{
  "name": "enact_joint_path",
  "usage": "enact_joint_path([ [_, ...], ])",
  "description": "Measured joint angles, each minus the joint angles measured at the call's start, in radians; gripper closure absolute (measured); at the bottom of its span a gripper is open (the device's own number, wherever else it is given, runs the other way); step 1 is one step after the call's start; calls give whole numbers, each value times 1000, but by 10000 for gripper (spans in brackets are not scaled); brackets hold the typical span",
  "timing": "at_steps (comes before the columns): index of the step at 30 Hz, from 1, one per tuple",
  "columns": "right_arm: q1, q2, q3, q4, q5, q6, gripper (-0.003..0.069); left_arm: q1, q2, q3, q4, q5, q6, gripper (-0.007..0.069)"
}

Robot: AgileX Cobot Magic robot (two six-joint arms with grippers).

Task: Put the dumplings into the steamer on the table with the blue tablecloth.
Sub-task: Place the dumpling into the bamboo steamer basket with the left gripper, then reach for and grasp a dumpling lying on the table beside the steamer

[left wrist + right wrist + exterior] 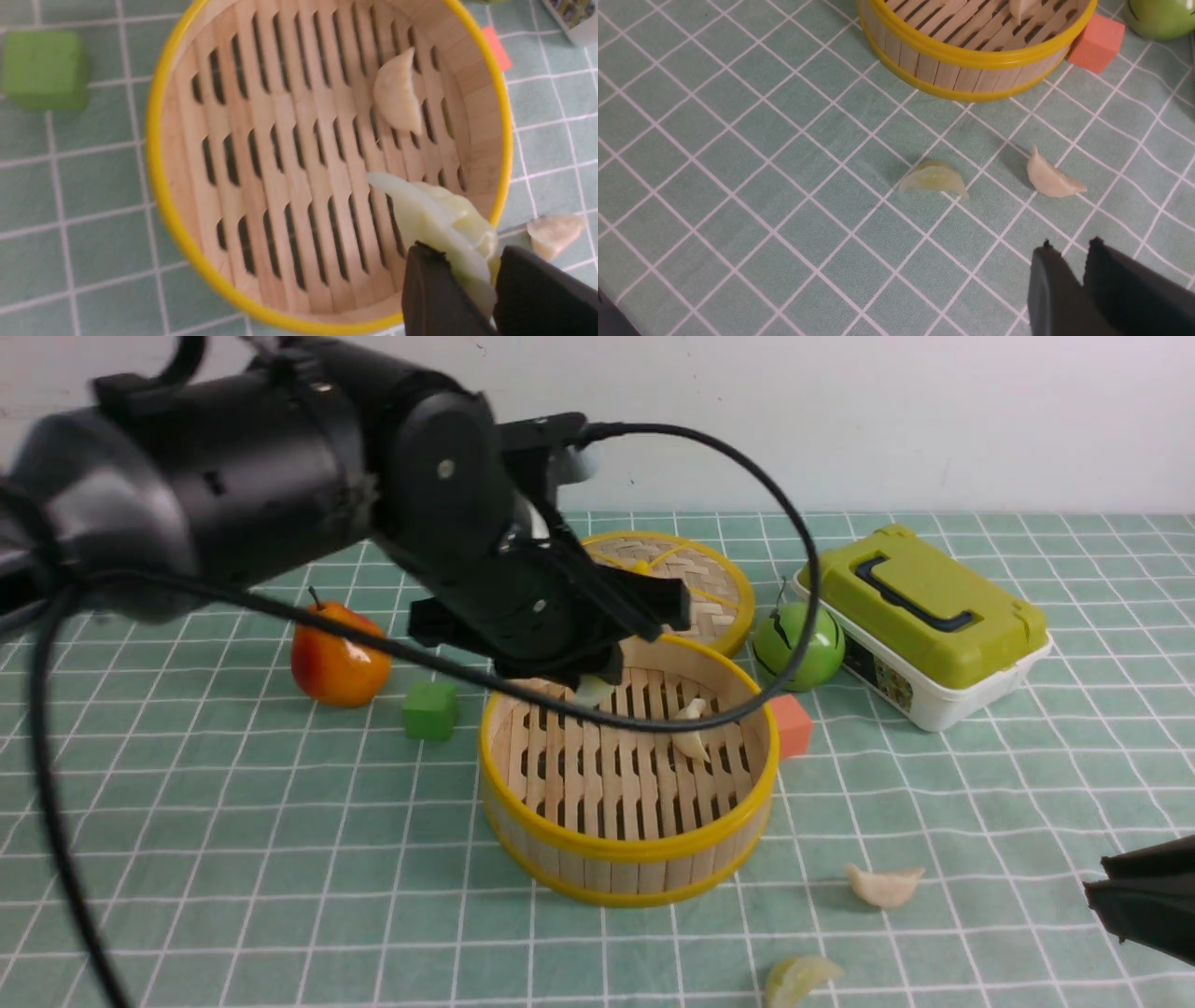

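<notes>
Because the blue tablecloth (233, 859) covers the whole table, it fills every view from edge to edge. Next in bulk is the left arm (233, 476), sweeping from the upper left of the front view toward the centre. There the left gripper (597, 677) hangs over the far side of the steamer (625, 845), which sits mid-frame. Beyond the steamer, at upper centre, lies the woven lid (695, 583), and a lime-lidded box (924, 616) stands at the upper right. The right gripper (1144, 896) peeks in at the lower right edge.

Smallest are the dumplings. A cream dumpling (693, 733) lies on the slats inside the steamer, right of centre. A yellow-green dumpling (444, 214) is pinched between the left fingers (434, 289), above the basket floor. Two more rest on the cloth at the lower right of the front view: a loose cream one (884, 885) near the basket and a loose greenish one (801, 978) at the bottom edge.

They look light, glossy and probably slippery. I judge the plump middle a surer hold than the tapered tips.

The front view partly hides the grasp behind the wrist, and only the left wrist view shows it clearly. The right wrist view shows that gripper's fingers drawn nearly together on nothing, with the two loose dumplings lying apart from each other.
</notes>
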Motion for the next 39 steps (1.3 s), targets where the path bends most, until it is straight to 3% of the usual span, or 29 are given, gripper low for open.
enact_joint_path([
  [7,0,0,0,4,8,0,541,0,266,-217,30,45,8,463],
  [16,0,0,0,3,8,0,531,1,484,-430,134,74,-72,462],
  [20,0,0,0,1,5,0,529,1,514,-437,137,85,-73,400],
  [24,0,0,0,1,4,0,526,1,521,-444,141,97,-73,278],
  [29,0,0,0,1,4,4,533,1,484,-519,153,213,-54,225],
  [32,0,12,-15,1,11,34,554,1,419,-571,162,306,6,230],
  [34,0,64,-82,1,47,74,603,1,282,-608,169,414,103,274],
  [39,2,167,-158,2,118,92,655,1,79,-563,172,439,169,416],
])
